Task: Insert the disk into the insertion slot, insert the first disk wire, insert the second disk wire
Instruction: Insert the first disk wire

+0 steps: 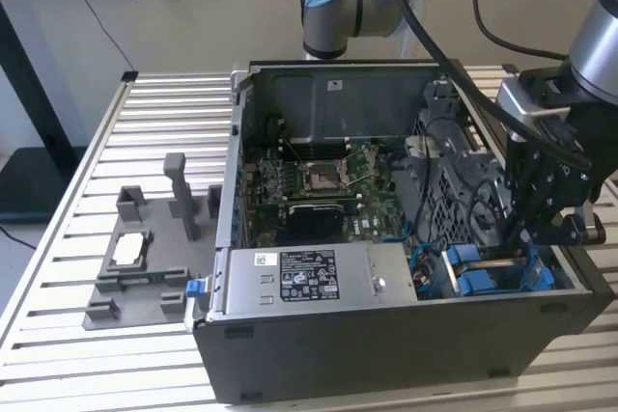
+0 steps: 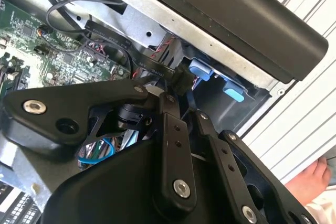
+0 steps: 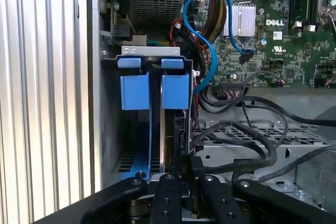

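Slatted metal table [image 1: 58, 373] underneath, with an open computer case [image 1: 386, 335] lying on it, and all the action is in the corner at the exterior view's right. The arm reaches down there and the claw [image 1: 526, 238] is deep among the blue carriers.

The disk [image 3: 175, 92] is already in, folks. It stands on edge in the insertion slot [image 3: 150, 50], blue frame and all, beside a second blue carrier [image 3: 135, 92].

Now the wiring. In both wrist views the claw is pressed onto a small black plug, the disk wire [image 2: 181, 80]. It pinches that plug at the very tips, with the flat black lead trailing off toward the motherboard [image 1: 338, 180]. The plug sits just at the disk's edge, though I can't tell whether it has met the socket.

Here's where I think it could go sour:
- **Tilt:** the grip is far out on the tips, so the plug could tilt in the pinch. A tilted plug jams on the socket lip instead of sliding home.
- **Taut lead:** if the trailing lead pulls tight, it could drag the plug off line.
- **Crowding:** loose black cables [image 3: 252, 135] loop close by and a blue cable [image 3: 207, 51] curls right next to the bay. Either one could catch a finger link.
- **The hand:** a person's hand [image 2: 312, 182] rests outside the case wall, and it wouldn't want to be any nearer.
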Tool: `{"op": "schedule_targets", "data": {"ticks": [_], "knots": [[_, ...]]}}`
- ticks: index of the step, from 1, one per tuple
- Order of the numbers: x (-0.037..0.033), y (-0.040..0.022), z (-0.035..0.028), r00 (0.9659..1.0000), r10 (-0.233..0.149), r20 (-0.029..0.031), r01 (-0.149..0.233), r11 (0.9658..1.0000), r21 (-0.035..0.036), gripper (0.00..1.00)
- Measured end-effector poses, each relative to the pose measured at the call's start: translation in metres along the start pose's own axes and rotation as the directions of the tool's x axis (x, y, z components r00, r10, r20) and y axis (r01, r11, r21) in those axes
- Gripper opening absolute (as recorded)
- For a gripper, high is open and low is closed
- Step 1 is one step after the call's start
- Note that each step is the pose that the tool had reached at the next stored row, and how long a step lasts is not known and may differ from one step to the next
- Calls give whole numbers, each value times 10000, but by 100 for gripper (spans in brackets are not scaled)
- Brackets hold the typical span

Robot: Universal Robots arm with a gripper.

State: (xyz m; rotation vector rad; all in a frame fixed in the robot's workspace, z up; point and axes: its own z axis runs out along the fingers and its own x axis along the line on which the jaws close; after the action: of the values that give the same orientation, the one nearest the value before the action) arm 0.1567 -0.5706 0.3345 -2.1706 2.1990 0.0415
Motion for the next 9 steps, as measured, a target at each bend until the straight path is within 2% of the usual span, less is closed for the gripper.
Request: {"op": "schedule_targets", "data": {"ticks": [9], "knots": [[2, 0, 12, 10000, 1, 17, -1, 10000, 0, 20]]}}
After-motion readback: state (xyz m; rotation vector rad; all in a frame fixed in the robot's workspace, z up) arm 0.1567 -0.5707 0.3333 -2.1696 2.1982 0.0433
